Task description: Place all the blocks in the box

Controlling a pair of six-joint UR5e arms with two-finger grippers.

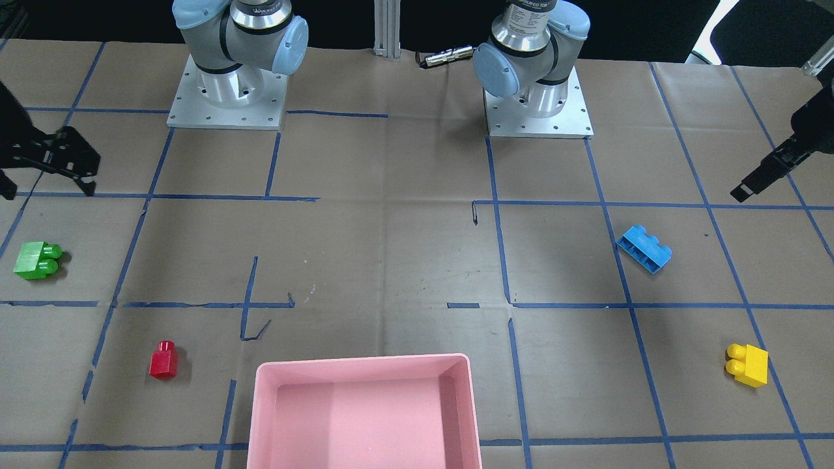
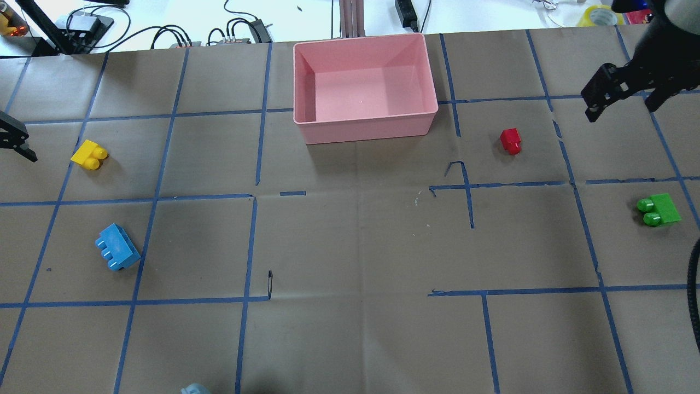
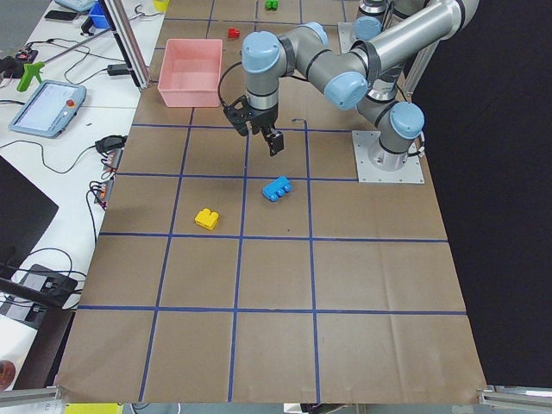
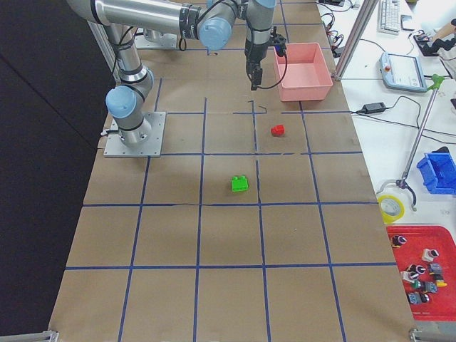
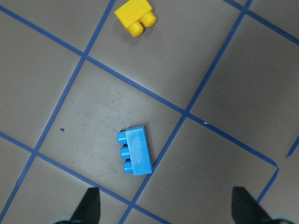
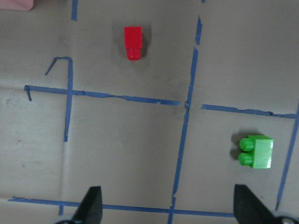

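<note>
While both arms stretch out toward opposite ends of the desk (image 2: 350,246), each gripper points down and hangs above the paper, touching nothing. The left gripper (image 5: 168,207) has its fingers spread wide over the blue three-stud brick (image 1: 644,249), which lies with its studs sideways; the yellow two-stud brick (image 1: 748,365) lies farther off. The right gripper (image 6: 168,207) is equally wide and empty, above paper near the red one-stud brick (image 1: 163,360) and the green two-stud brick (image 1: 38,260). Four bricks in all, one of each colour, lie well apart on the desk, two to either side of the single pink box (image 2: 366,123), all outside it.
</note>
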